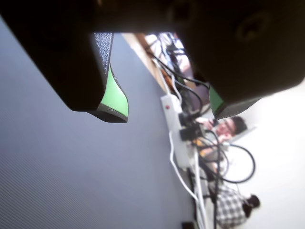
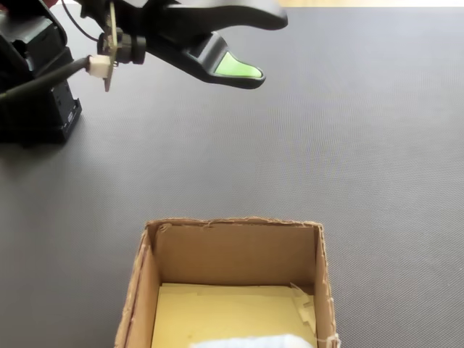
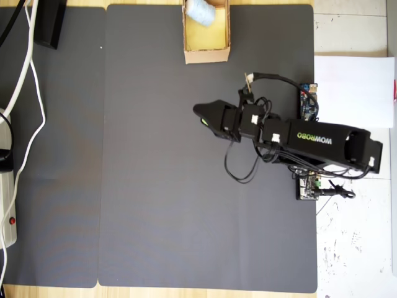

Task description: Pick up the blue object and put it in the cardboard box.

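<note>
Desk [image 3: 155,186] carried a dark mat. Arm hung mid-mat w/ claw [image 3: 200,113] parted a bit, holding nothing. Cardboard box [image 3: 205,56] sat at the far edge, overhead view; pale blue object [image 3: 200,10] already lay inside, up-left of claw, well apart.

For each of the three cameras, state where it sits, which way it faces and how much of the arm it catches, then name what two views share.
Wrist view: rides on the gripper, looking past both green-padded jaw tips, which stand apart, along the dark mat toward a power strip.
Fixed view: sits raised behind the cardboard box, facing across the mat; the gripper hangs above.
Overhead view: looks straight down at the whole arm.
Shared: fixed and overhead views both show the blue object lying in the box.
</note>
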{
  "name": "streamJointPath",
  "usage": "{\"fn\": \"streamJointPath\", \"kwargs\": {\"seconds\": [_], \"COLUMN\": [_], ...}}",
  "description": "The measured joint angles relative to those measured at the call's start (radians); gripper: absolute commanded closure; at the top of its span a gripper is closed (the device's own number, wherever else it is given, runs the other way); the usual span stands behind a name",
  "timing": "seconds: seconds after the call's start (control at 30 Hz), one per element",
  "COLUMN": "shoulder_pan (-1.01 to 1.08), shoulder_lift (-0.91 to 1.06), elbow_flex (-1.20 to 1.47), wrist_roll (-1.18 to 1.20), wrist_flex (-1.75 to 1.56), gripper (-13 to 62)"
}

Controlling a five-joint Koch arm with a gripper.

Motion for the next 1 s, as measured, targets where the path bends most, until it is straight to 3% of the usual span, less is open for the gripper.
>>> {"fn": "streamJointPath", "kwargs": {"seconds": [0.27, 1.0], "shoulder_pan": [-0.107, -0.175], "shoulder_lift": [0.123, 0.129], "elbow_flex": [0.186, 0.466], "wrist_roll": [0.009, 0.114], "wrist_flex": [-0.002, 0.015], "gripper": [15.4, 14.6]}}
